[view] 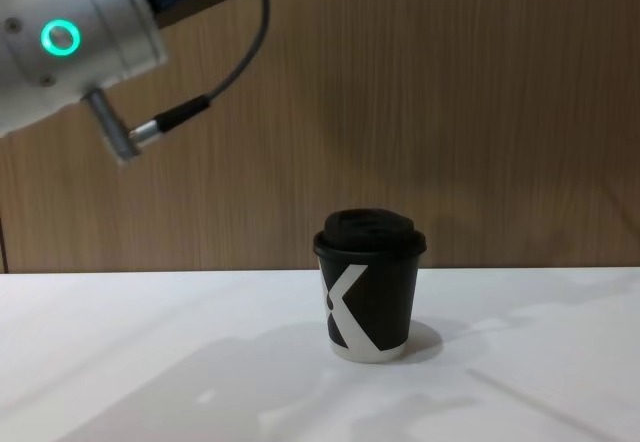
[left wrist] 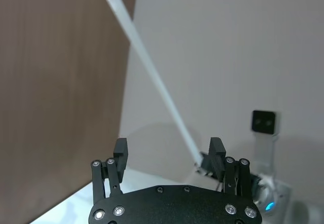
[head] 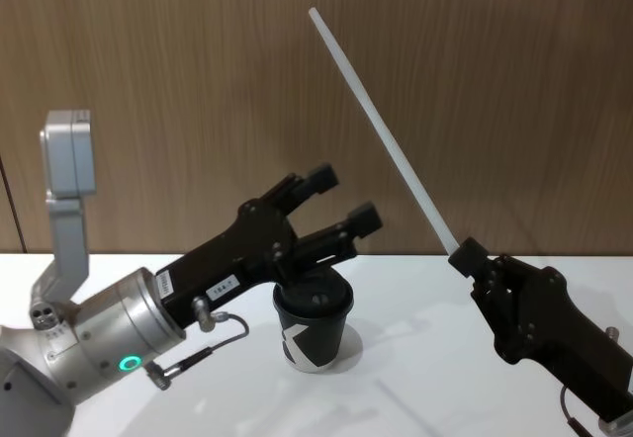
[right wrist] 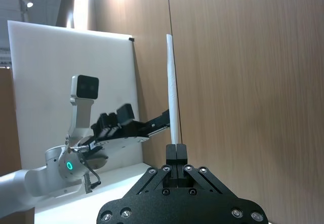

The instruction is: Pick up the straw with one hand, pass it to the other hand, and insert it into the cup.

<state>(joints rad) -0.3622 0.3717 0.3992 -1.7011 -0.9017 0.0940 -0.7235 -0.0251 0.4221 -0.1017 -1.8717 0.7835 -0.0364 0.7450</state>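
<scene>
Thin white straw [head: 386, 131], pinched low in the all-black right gripper [head: 465, 256], leans up-left toward the long black left gripper [head: 343, 198], fingers spread.

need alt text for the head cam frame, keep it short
The right gripper grips the white straw by its lower end; the straw slants up toward the robot's left. The left gripper is open in the air above the black lidded cup, which stands on the white table.

Matt white, slightly see-through plastic straw [head: 385, 131]; black paper cup [view: 388, 297] with matt plastic lid [view: 371, 230]; smooth, faintly glossy white surface [view: 150, 362]; wood-grain wall [head: 514, 81] behind.
</scene>
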